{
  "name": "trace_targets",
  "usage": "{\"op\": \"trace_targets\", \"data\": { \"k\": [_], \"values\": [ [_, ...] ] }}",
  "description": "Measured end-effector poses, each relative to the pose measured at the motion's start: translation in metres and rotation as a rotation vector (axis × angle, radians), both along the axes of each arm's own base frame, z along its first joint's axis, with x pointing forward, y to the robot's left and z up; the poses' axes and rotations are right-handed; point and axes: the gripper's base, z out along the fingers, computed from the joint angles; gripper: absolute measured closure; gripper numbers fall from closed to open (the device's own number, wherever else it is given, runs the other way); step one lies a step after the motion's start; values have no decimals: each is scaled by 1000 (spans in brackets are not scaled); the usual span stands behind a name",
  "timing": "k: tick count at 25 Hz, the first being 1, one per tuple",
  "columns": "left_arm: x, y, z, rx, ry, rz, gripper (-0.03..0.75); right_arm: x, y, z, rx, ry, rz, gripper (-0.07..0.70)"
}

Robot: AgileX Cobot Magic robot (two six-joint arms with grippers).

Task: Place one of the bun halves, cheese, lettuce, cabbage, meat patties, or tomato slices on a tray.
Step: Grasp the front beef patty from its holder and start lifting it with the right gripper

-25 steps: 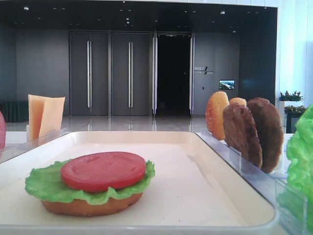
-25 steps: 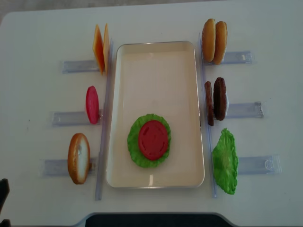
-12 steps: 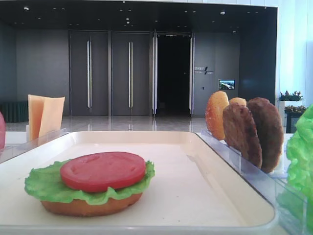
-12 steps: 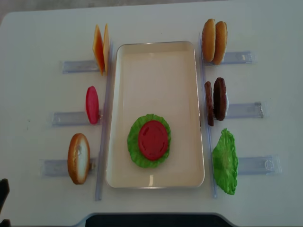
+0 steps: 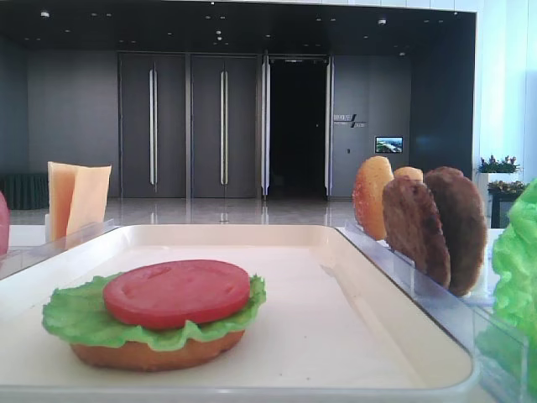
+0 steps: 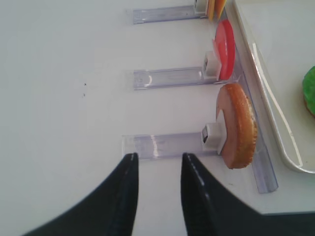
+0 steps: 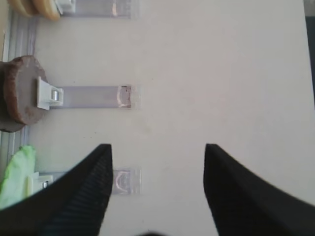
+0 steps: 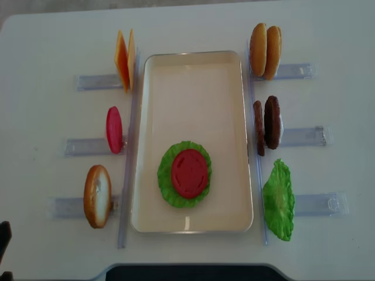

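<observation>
From the low front view I see the tray (image 5: 352,252) holding 1 tomato slice (image 5: 177,292) on lettuce (image 5: 75,319), probably over a bun half (image 5: 155,353). My right wrist view shows the right gripper (image 7: 157,162) spread above bare table beside the meat patties (image 7: 19,96). My left wrist view shows the left gripper (image 6: 158,162) parted near a racked bun (image 6: 238,125).

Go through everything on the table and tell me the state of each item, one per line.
Tray: flat, holds one stack.
Stack: tomato slice on lettuce on bun bottom.
Cheese: upright in rack.
Patties: upright in rack.
Bun pair: upright in rack.
Left gripper: open, empty.
Right gripper: open, empty.
</observation>
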Motion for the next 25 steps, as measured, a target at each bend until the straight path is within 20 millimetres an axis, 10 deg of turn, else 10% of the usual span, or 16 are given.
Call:
{"op": "trace_targets", "data": {
  "k": [8, 25],
  "values": [
    [0, 0, 0, 0, 1, 0, 486, 48, 4, -10, -3, 92, 3, 213],
    [0, 0, 0, 0, 1, 0, 487, 47, 19, -8, -3, 90, 77, 213]
  ]
}}
